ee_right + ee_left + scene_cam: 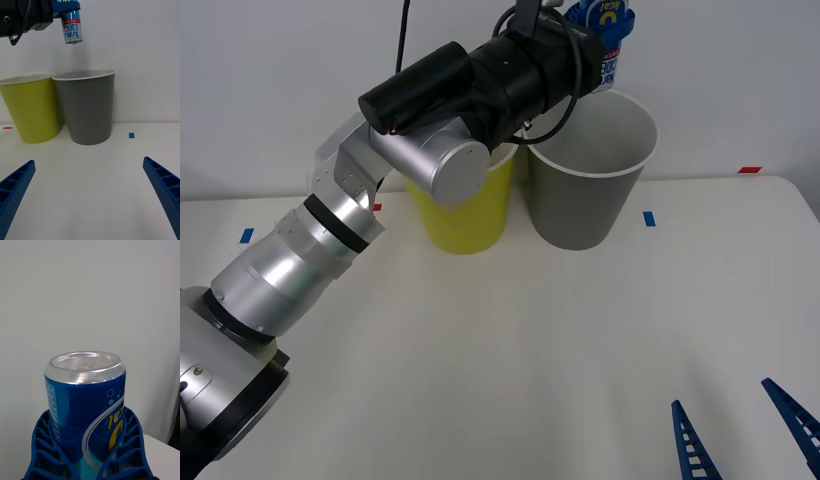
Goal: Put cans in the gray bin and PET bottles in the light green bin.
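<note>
Left end effector (88,461) blue ribbed fingers (47,450) clamped both sides of blue can (85,405), silver end facing cam, white wall behind, bit of counter (159,453) corner beyond.

Plain white wall (142,45), white table (530,340), small blue tape marks (648,217)

Front view looks down from above; right wrist view low, both sharing the gray bin (590,190)
</note>
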